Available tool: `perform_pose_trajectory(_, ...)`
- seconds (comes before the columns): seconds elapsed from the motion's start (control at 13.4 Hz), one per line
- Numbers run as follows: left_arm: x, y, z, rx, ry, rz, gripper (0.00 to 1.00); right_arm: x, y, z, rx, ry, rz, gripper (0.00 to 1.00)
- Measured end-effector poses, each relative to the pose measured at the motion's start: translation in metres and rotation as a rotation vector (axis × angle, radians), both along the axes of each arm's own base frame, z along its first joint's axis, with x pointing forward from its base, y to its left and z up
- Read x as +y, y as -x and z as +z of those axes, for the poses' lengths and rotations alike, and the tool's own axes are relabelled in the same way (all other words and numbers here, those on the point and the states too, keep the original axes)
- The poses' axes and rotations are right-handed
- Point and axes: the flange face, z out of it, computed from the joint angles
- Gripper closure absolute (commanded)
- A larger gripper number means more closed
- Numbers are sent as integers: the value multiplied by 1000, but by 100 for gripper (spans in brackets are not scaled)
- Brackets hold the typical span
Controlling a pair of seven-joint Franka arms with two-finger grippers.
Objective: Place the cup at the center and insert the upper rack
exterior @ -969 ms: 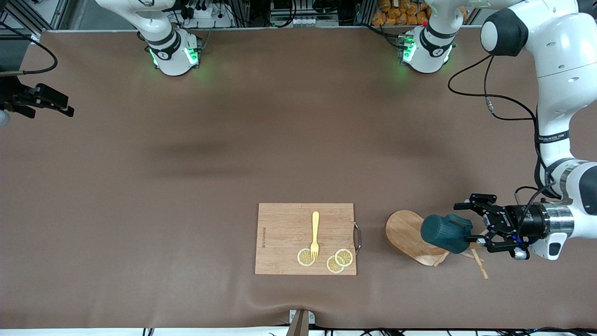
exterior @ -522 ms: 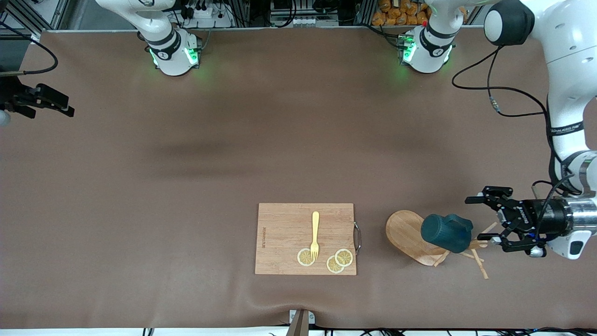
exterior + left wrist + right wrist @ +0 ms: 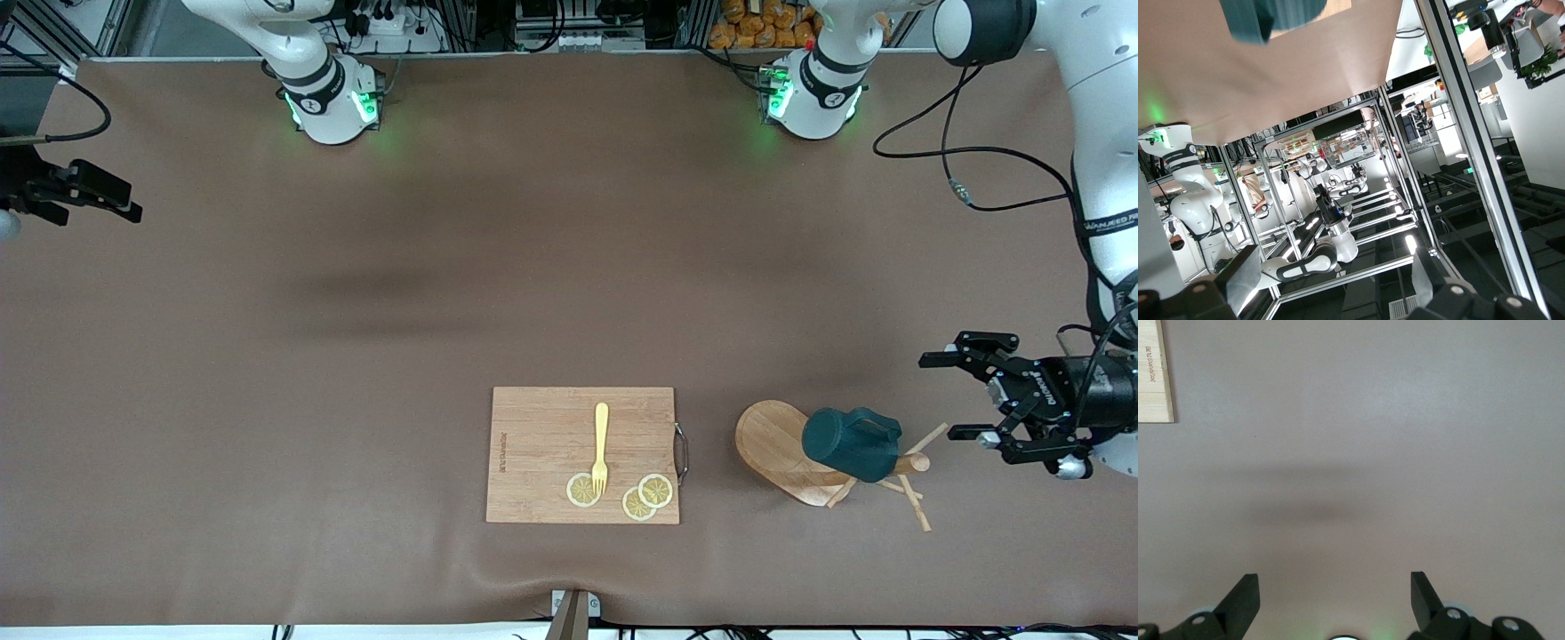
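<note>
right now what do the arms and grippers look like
Both arms are glossy white with rounded links, black bands at the joints and green lights on their bases. The left arm has a black cap and a loose black cable along it. The left gripper is black with two angular fingers; the right gripper shows two dark wedge-shaped fingers.

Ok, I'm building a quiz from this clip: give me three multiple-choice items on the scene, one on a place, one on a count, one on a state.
1. Where does the cup sit?
A. on the upper rack
B. on the cutting board
C. in the left gripper

2. How many lemon slices lie on the cutting board?
A. one
B. three
C. five

3. How is the left gripper?
A. shut on the cup
B. shut on the fork
C. open, holding nothing

Answers: 1 A, the cup rests against the rack's pole. 2 B, three slices show by the fork's tines. 3 C, its fingers stand apart beside the rack.
</note>
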Motion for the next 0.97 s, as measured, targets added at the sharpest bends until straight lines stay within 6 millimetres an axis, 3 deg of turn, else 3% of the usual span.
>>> perform_pose_trajectory(0.22, -1, 8, 23, -16, -29, -18, 0, 0, 0, 0, 1, 0, 1, 0)
perform_pose_trajectory(0.6, -10, 32, 84, -110, -166, -70, 0, 1, 0, 0, 2, 0, 1, 0)
perform_pose_trajectory(0.75, -27, 43, 102, -167, -247, -123, 0, 1, 0, 0, 3, 0, 1, 0)
perform_pose_trajectory(0.97, -67, 59, 121, -225, -364, -217, 0, 0, 0, -1, 3, 0, 0, 0)
